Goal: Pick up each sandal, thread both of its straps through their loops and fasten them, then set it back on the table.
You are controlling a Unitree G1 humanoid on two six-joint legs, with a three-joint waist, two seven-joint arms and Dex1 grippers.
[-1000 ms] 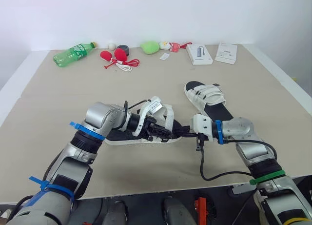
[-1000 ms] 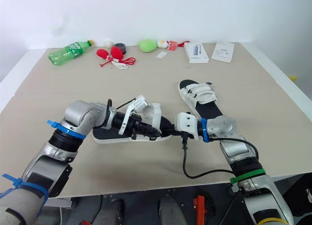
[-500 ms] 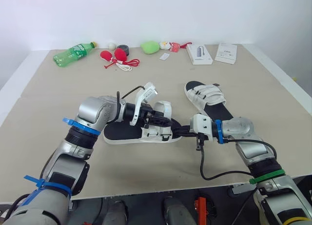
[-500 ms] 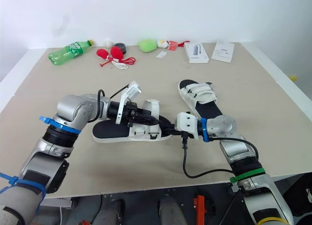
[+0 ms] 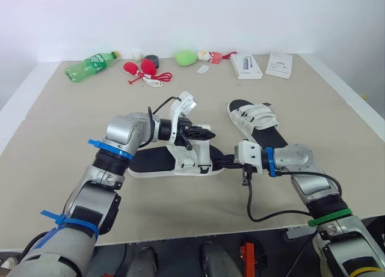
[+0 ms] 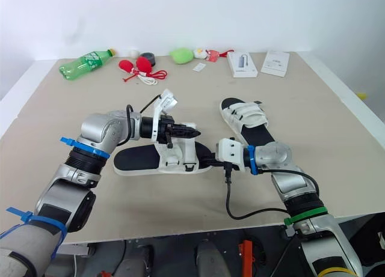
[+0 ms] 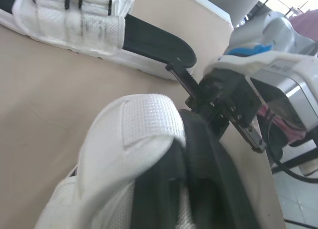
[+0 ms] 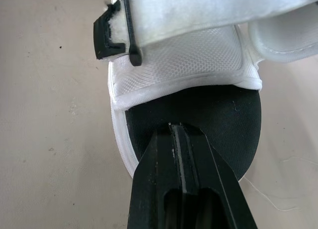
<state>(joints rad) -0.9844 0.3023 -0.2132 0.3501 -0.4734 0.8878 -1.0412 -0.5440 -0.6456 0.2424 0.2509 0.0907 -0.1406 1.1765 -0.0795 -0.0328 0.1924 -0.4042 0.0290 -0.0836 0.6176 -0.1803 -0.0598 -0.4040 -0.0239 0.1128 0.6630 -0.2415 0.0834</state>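
Left claw (image 5: 202,134) over near sandal (image 5: 151,163) (on table (image 5: 72,121))

Far edge of tbl: green plastic bottle (image 5: 90,65) lying flat, red maracas w/ white cord (image 5: 140,68), green rounded lump (image 5: 185,57), white box (image 5: 246,66), white booklet (image 5: 279,65).

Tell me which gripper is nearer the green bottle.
Left. The left gripper is over the straps of the near sandal; the right gripper rests on its toe, farther from the bottle.
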